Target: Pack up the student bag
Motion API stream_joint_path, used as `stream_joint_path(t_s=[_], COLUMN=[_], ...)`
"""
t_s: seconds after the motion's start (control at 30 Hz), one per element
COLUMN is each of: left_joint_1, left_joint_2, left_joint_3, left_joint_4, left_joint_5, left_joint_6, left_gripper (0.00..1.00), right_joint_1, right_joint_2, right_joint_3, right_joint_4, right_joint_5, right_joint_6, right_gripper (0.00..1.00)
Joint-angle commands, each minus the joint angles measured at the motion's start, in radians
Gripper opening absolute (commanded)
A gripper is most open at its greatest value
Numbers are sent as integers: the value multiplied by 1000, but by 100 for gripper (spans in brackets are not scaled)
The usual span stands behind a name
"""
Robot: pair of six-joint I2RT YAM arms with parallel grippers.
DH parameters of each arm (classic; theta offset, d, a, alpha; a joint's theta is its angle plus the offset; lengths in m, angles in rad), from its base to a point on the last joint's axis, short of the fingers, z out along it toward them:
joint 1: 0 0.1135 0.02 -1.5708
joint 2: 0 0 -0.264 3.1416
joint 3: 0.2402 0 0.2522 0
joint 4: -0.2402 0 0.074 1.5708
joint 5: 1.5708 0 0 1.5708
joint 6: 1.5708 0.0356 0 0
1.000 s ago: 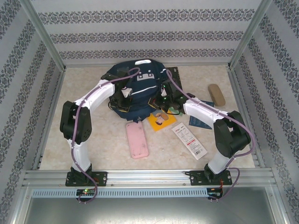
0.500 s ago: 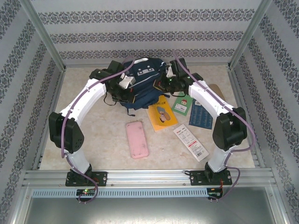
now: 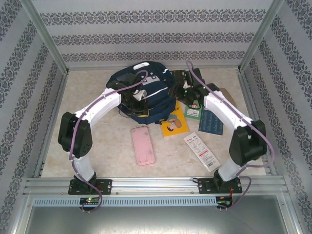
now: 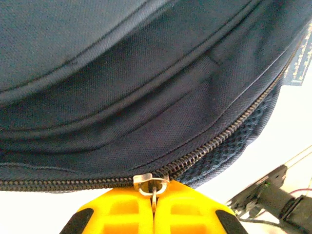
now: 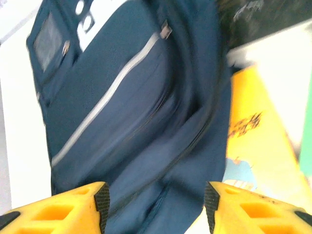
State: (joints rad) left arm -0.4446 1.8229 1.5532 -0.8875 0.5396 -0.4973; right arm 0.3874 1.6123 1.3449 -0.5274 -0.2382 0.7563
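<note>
Camera above: student bag (image 3: pixel 146 87) flat at the far middle of the table (image 3: pixel 97 146), long axis roughly from near to far. Left gripper (image 3: pixel 138 99) on its near left part, right gripper (image 3: pixel 178 91) at its right side. Yellow book (image 3: pixel 174 123) just beside its near right edge.

Left wrist: yellow fingers (image 4: pixel 187 209) pressed together, pinching the zipper pull (image 4: pixel 152 184). Zipper track going left, and to the right curving up along the bag edge; probably to be drawn along that line.

Right wrist: fingers (image 5: pixel 73 204) spread wide, navy fabric between them, not clamped. Much blur here, contact hard to judge. Bag opening not possible to make out.
</note>
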Motion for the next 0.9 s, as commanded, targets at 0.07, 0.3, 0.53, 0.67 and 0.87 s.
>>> stream_joint_path(t_s=[0.07, 0.3, 0.53, 0.67, 0.87], left_joint_1=[-15, 2, 21, 21, 20], left_joint_2=[36, 71, 58, 45, 36], left_joint_3=[16, 70, 119, 81, 43], left_joint_4=[157, 106, -104, -173, -203], left_joint_5=[76, 137, 124, 61, 15], left_joint_6=[-155, -165, 43, 133, 216], left_gripper=[0, 0, 0, 0, 0], right_joint_1=[113, 221, 202, 190, 208], right_joint_2=[-91, 1, 60, 46, 2], right_joint_3=[-145, -217, -220, -219, -217], right_joint_4=[141, 232, 242, 291, 345], right_joint_5=[21, 40, 84, 33, 6], right_joint_6=[178, 250, 215, 235, 335], right_gripper=[53, 48, 44, 46, 48])
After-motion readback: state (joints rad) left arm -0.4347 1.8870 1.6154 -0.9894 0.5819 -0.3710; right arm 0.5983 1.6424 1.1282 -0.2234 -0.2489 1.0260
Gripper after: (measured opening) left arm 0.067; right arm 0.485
